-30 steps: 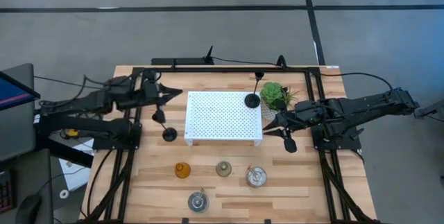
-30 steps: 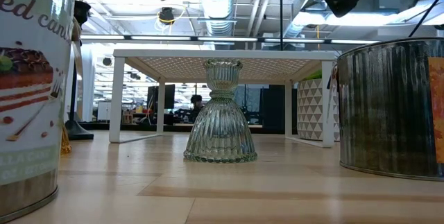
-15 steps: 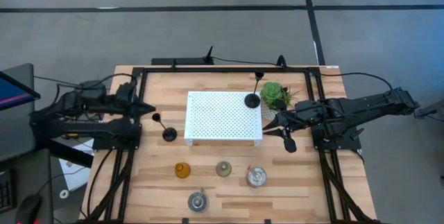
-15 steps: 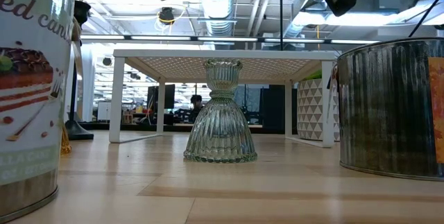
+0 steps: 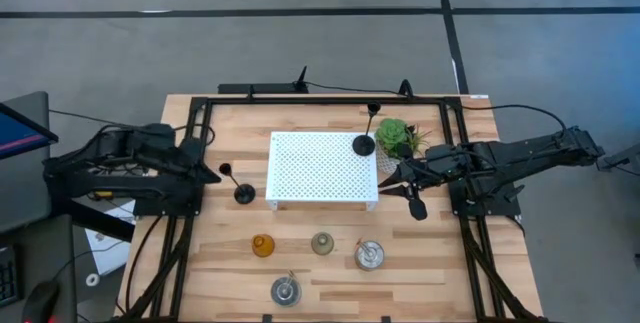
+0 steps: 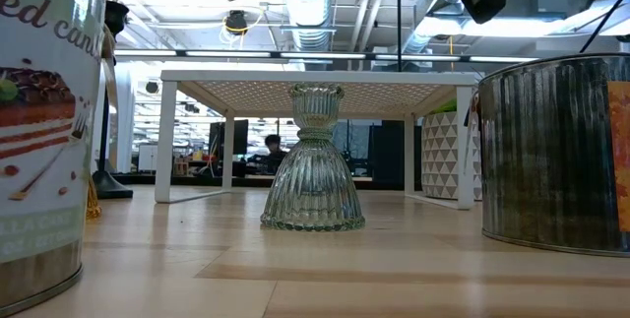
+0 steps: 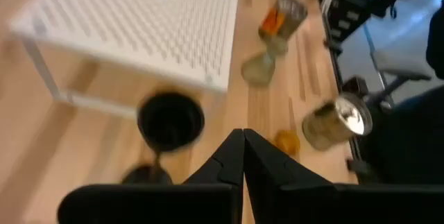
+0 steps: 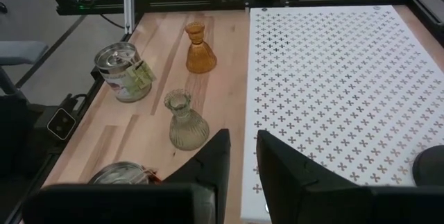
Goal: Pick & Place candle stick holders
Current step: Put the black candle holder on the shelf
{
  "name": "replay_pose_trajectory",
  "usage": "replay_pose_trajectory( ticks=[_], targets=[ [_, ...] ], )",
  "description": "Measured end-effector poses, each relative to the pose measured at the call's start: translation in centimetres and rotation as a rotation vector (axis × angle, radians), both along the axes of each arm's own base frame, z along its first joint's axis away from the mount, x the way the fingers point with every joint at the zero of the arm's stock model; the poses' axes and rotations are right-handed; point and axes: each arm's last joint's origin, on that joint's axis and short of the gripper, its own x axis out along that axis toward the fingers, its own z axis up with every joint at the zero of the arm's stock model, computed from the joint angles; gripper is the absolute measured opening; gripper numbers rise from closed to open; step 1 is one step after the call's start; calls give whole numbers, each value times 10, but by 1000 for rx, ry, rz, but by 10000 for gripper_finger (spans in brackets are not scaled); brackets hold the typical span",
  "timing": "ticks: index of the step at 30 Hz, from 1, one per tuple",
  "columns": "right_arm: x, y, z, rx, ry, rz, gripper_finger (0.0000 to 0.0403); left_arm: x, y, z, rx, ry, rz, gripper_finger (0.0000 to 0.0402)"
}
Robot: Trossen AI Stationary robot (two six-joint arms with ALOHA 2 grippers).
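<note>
Broadly, the wooden desk (image 5: 330, 263) carried a white perforated tray (image 5: 322, 167) at its centre, with a potted plant (image 5: 396, 137) just off the tray's 3 o'clock corner. One black candle holder (image 5: 364, 143) stood on the tray at its 2 o'clock corner; I judged that one placed. A second black candle holder (image 5: 243, 192) stood on the desk just beside the tray's 8 o'clock corner, not on it. Two more waited toward 6 o'clock: an amber glass holder (image 5: 262, 246) and a grey-green glass holder (image 5: 323, 243), near two silver candle tins. So most of the work seemed left.

At 9 o'clock, the left tool (image 7: 242, 148) hung near the desk's edge with its fingers pressed together and empty. At 3 o'clock, the right tool (image 8: 239, 158) hovered by the tray's side, its fingers slightly parted, holding nothing.

Most of the tray's top lay bare, giving room to set holders down. The two front holders and the two candle tins stood apart from each other, with the lowest tin near the desk's 6 o'clock edge.
</note>
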Motion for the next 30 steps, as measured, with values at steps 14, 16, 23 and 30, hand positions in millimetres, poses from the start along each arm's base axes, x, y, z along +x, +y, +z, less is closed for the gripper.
replay_pose_trajectory(
  ticks=[14,16,23,30],
  targets=[
    [0,0,0,0,0,0,65,14,1,-10,28,179,-34,8],
    [0,0,0,0,0,0,65,15,1,-10,40,183,-42,8],
    [0,0,0,0,0,0,65,12,3,-14,82,237,17,8],
    [0,0,0,0,0,0,65,10,6,-15,130,260,80,8]
  ],
)
